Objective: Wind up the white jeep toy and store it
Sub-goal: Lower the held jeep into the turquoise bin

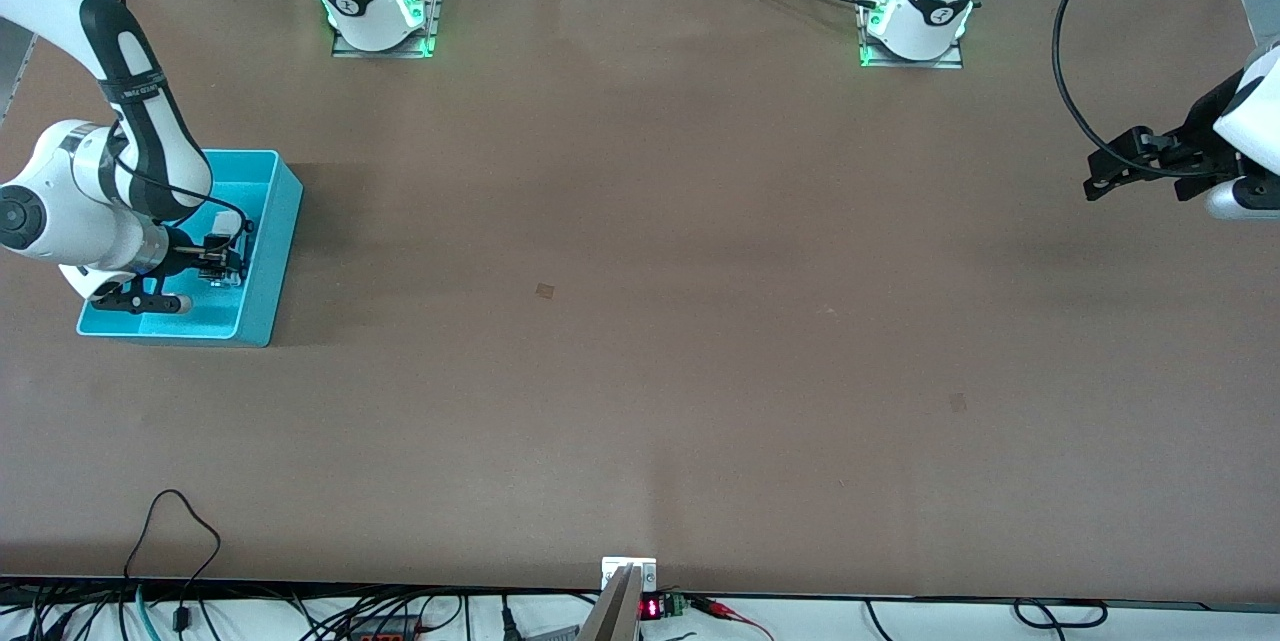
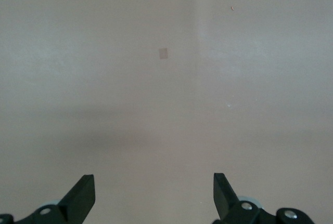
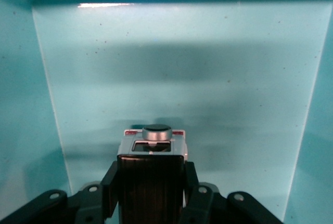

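Right gripper: its fingers are closed on the small white jeep toy with the black rectangular roof, one finger against each flank. The toy is held inside the open turquoise plastic bin, above the bin's pale floor; whether its wheels touch that floor cannot be told. In the right wrist view the roof fills the space between the fingers, and a round dark-topped knob stands at the toy's white end (the end pointing away from the gripper).

Left gripper: its black fingers are spread wide apart and hold nothing. The left arm waits over the brown bench near the edge at its own end, well apart from the bin.

Surroundings: the bin sits on the bench at the right arm's end, close to the bench edge. Its turquoise walls rise on each side of the held toy, with open floor ahead of the toy up to the end wall. The right arm's white links lie over one side of the bin in the front view. Two small darker patches mark the bench surface, which is otherwise bare across its middle. Black cables trail along the bench edge nearest the front camera.
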Tool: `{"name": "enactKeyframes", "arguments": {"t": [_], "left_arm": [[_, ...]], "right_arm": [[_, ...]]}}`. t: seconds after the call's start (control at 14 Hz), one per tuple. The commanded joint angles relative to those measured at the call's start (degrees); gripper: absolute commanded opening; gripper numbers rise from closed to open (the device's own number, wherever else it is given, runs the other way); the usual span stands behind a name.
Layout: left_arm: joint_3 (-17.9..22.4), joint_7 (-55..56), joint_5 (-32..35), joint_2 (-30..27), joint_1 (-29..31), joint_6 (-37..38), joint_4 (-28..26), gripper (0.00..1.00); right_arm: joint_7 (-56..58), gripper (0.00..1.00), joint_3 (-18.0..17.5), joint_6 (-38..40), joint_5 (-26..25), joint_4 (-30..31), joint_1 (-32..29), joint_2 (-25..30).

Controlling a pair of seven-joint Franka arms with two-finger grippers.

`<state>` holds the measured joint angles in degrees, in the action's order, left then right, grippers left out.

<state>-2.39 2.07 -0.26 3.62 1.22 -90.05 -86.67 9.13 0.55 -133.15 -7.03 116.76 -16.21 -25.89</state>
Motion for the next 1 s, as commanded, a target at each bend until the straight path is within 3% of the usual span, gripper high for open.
{"name": "enactKeyframes", "arguments": {"t": [0.0, 0.14, 0.29, 0.36, 0.43, 0.5, 0.93], "left_arm": [[0.1, 0.4, -1.2, -1.1, 0.1, -0.3, -0.8, 1.00], [0.0, 0.4, -1.2, -1.1, 0.1, -0.5, -0.8, 1.00], [0.0, -0.1, -1.1, -1.1, 0.1, -1.2, -0.8, 1.00], [0.0, -0.2, -1.2, -1.1, 0.1, -1.2, -0.8, 1.00], [0.0, -0.2, -1.2, -1.1, 0.1, -1.1, -0.8, 1.00], [0.0, -0.1, -1.2, -1.1, 0.1, -0.9, -0.9, 1.00], [0.0, 0.3, -1.2, -1.1, 0.1, -0.7, -0.9, 1.00]], "right_arm": [[-0.5, 0.22, -0.7, -0.2, 0.5, 0.6, -0.5, 0.3], [-0.5, 0.39, -0.7, -0.2, 0.5, 0.6, -0.5, 0.2], [-0.4, 0.69, -0.7, -0.2, 0.5, 0.6, -0.4, 0.2], [-0.4, 0.72, -0.7, -0.2, 0.5, 0.5, -0.4, 0.2], [-0.4, 0.83, -0.7, -0.2, 0.5, 0.6, -0.4, 0.2], [-0.4, 1.00, -0.7, -0.2, 0.5, 0.6, -0.4, 0.2], [0.0, 1.00, -0.8, 0.2, 0.4, 0.2, -0.1, 1.5]]}}
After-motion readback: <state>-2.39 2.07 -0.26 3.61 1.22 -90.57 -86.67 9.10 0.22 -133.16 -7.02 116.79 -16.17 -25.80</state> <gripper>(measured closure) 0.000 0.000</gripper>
